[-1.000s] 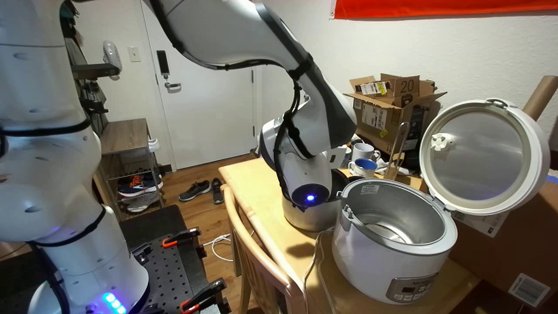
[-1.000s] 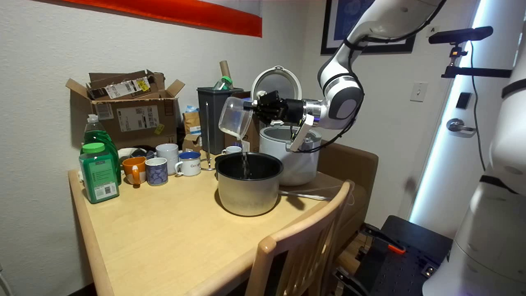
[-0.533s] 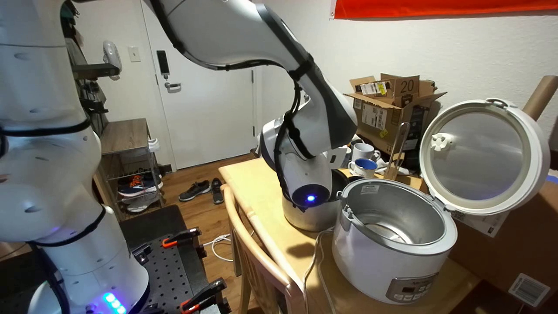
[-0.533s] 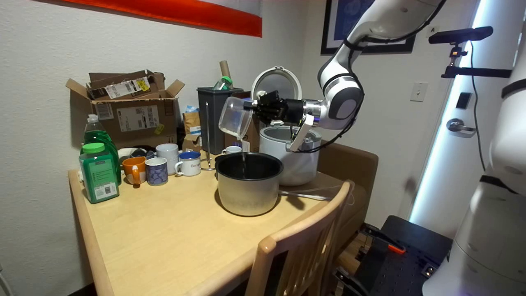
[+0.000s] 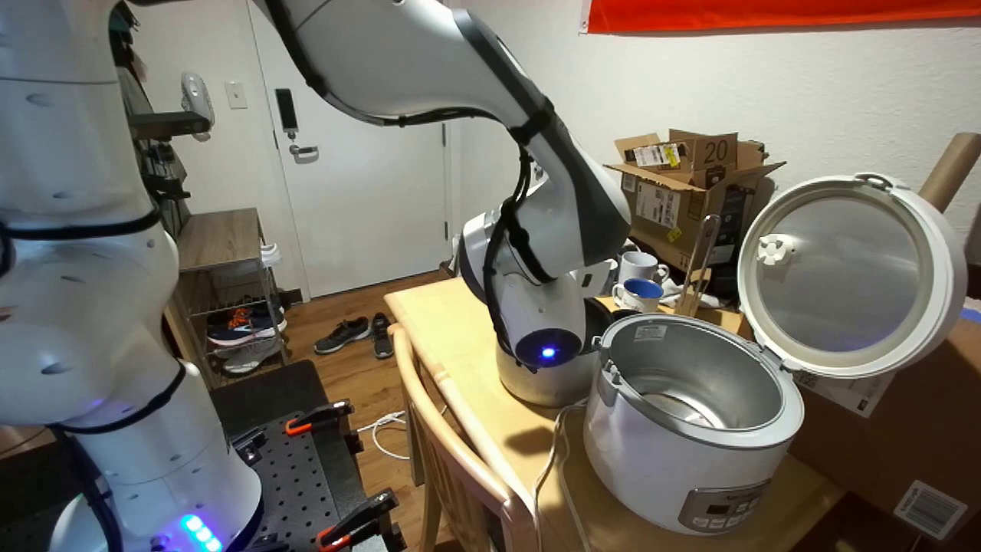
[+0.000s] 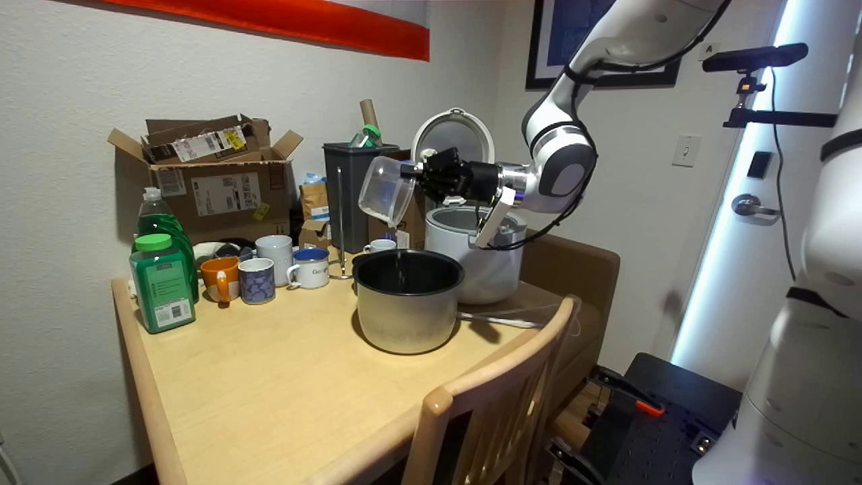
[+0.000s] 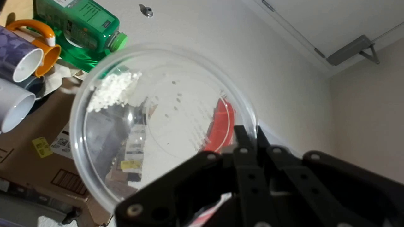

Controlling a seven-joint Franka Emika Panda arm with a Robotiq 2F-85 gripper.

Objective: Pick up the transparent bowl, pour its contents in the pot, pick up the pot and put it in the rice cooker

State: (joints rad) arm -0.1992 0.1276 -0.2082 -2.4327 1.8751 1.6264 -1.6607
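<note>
In an exterior view a chair (image 6: 505, 358) stands nearest, by the near right edge of the bench (image 6: 269, 377). Beyond it the pot (image 6: 407, 325) sits upright on the bench, a faint streak (image 6: 401, 271) against its black inside, probably part of the pour. Above it the pincer (image 6: 408, 171) is narrow, nipping the rim of the transparent bowl (image 6: 385, 192), which is tilted with its lowest lip over the pot. In the wrist view a white clump of grains (image 7: 115, 90) lies along one side of the bowl. Tipped further too fast, that clump could drop at once and scatter over the pot's edge; swung away too soon, it would spill on the bench. So small a hold may also let the bowl pivot. Farther back and right is the rice cooker (image 6: 469, 261), its lid (image 6: 458, 137) raised; the smooth-sided pot could later tilt in the grip or knock that lid.
</note>
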